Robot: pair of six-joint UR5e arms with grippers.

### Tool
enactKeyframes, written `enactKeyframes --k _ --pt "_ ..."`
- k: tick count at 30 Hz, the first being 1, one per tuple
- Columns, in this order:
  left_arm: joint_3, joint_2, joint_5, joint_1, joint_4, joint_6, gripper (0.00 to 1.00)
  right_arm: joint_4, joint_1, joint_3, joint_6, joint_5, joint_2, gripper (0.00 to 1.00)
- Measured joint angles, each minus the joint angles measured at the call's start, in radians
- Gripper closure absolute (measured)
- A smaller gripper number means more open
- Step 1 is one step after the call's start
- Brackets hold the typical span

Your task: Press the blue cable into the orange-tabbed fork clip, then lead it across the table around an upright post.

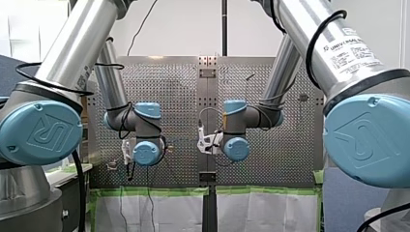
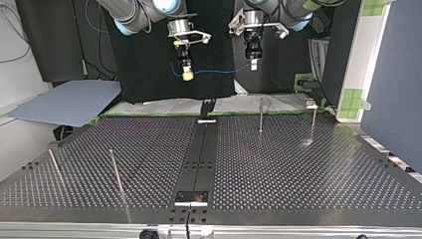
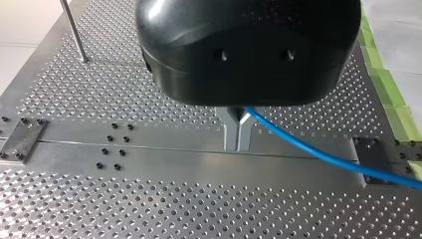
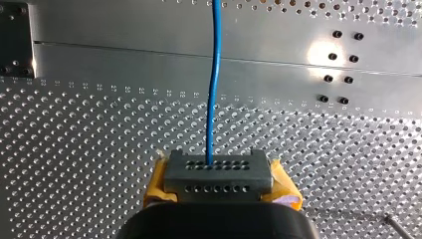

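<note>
Both claws held the blue cable (image 4: 214, 74) clear of the worktop (image 4: 74, 149).
The left claw (image 3: 238, 133) was closed on it, though largely hidden by its own body. The right claw (image 4: 217, 172) was clamped on it, with the contact point obscured.

You're in a robotics lab, not a home or shop: a perforated metal table (image 2: 298, 164) studded with thin upright posts (image 2: 116, 172), its edge marked in green tape (image 1: 159, 192). Silver robot arms (image 1: 72, 53) hang over it against a black backdrop (image 2: 144, 64).
</note>
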Motion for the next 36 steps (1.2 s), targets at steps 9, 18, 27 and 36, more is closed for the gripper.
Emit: enactKeyframes --k 9,18,27,36 --pt "0.000 0.000 0.000 0.000 0.000 0.000 1.00 0.000 0.000 0.000 0.000 0.000 0.000 1.00" --pt "-0.009 -0.011 -0.001 0.009 -0.011 0.003 1.00 0.000 0.000 0.000 0.000 -0.001 0.001 1.00" --pt "-0.017 -0.036 -0.002 0.015 -0.044 0.005 1.00 0.000 0.000 0.000 0.000 -0.001 0.002 1.00" --pt "-0.017 -0.037 -0.002 0.015 -0.044 0.005 1.00 0.000 0.000 0.000 0.000 -0.002 0.002 1.00"
